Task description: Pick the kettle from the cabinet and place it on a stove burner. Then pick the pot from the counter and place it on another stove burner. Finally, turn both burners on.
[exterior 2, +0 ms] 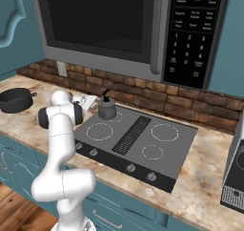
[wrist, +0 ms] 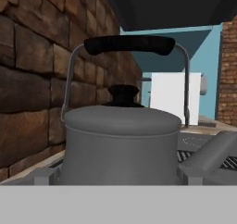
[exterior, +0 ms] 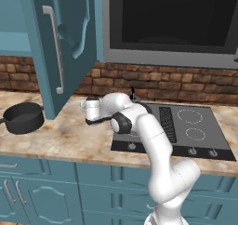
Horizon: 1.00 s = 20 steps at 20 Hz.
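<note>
I read the gripper [exterior 2: 90, 102] as released: its jaws stand at full spread and grasp nothing. The kettle [exterior 2: 107, 108] sits directly ahead of it, close in, upright on the rear left burner [exterior 2: 113, 116] of the cooktop [exterior 2: 181, 141]. This placement suggests the first leg of the task is done, and the open jaws fit a hand that has let go there.

The pot [exterior: 23, 117] stands well off to the gripper's left on the counter [exterior: 69, 135], beneath the open door of the cabinet [exterior: 62, 43]. I judge it to be the next item to fetch, since a second burner [exterior 2: 99, 131] lies free just in front of the kettle.

Limits of view: in the left base view my arm covers nearly all of the kettle. In the hand view the kettle's base is cut off at the bottom, so I cannot confirm that it sits centred on the burner ring. The fingertips are probably clear of the kettle body, but contact cannot be ruled out.
</note>
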Available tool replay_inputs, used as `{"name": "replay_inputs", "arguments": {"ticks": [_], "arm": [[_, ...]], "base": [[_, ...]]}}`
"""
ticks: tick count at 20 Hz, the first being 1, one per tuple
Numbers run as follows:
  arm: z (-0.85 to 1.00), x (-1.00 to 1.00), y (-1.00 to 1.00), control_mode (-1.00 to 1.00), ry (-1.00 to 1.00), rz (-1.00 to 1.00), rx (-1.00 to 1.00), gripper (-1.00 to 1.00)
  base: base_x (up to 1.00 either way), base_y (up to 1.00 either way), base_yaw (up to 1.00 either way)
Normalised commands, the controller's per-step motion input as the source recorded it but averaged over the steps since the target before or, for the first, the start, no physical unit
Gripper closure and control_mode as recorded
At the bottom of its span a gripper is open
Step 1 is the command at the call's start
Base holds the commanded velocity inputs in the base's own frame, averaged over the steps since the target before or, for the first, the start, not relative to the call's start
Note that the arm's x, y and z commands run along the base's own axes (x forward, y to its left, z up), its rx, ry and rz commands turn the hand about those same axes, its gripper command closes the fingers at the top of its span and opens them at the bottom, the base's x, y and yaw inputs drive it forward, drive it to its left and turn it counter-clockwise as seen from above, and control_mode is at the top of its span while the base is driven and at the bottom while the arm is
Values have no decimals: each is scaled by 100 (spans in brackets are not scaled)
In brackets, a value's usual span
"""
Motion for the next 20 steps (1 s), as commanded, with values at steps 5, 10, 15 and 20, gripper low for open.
{"name": "replay_inputs", "arguments": {"ticks": [5, 10, 15, 20], "arm": [[-28, -11, -22, -100, -13, 0, 3, -100], [-26, -5, -20, -100, -12, 0, 2, -100], [-27, 0, -17, -100, -12, 0, 2, -100], [-35, 0, -15, -100, -12, 0, 1, -100]], "base": [[0, 0, 0], [0, 0, 0], [0, 0, 0], [0, 0, 0]]}}
